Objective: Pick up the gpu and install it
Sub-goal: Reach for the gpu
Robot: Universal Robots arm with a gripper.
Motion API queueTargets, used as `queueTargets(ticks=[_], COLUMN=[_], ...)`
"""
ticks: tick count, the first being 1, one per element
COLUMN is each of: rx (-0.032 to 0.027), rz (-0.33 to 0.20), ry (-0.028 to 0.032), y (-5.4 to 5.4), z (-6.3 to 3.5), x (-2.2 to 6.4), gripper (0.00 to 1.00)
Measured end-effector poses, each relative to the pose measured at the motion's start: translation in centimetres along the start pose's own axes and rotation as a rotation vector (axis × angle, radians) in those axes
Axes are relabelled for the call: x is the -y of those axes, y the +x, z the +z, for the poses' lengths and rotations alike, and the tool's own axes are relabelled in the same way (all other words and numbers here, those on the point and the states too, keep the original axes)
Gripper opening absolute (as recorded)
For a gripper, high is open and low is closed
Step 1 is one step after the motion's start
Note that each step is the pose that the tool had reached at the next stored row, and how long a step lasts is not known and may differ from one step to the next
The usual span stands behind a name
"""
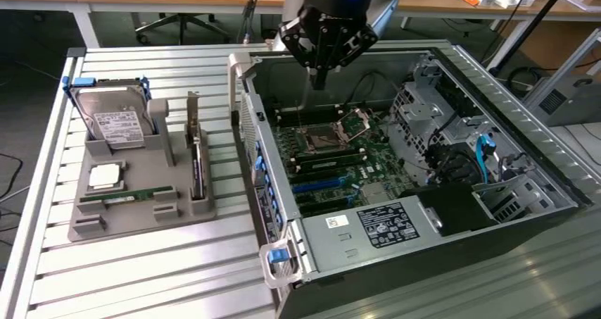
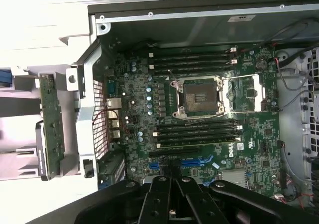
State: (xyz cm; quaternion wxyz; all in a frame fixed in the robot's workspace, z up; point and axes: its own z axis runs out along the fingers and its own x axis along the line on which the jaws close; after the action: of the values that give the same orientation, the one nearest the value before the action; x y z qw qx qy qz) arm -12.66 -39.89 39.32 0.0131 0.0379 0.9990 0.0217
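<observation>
Claw (image 2: 172, 175) pressed together and empty, hovers over the motherboard (image 1: 350, 160) inside the open case (image 1: 252, 150) — the gpu (image 1: 198, 165) stands on edge, untouched, in a grey holder (image 1: 141, 168) toward the surface's (image 1: 141, 277) edge at the exterior view's left. Pick-up not yet begun; reaching the card likely calls for a spread claw and a path over the case wall.

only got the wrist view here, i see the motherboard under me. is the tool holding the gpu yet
Observer: No, the black tool hangs shut and empty above the open grey metal computer case.
Operator: where is the card then
Observer: The thin dark gpu card with a silvery bracket stands on edge in a grey plastic holder tray, on the exterior view's left of the case.
Operator: anything else in that tray
Observer: A silver boxy hard drive with a white label stands upright in it too.
</observation>
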Motion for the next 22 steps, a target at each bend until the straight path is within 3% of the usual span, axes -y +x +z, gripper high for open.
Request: queueTargets(ticks=[22], rx=[0.0000], rz=[0.000], ry=[0.0001], y=[0.49], z=[-0.02], x=[0.04], gripper=[0.11])
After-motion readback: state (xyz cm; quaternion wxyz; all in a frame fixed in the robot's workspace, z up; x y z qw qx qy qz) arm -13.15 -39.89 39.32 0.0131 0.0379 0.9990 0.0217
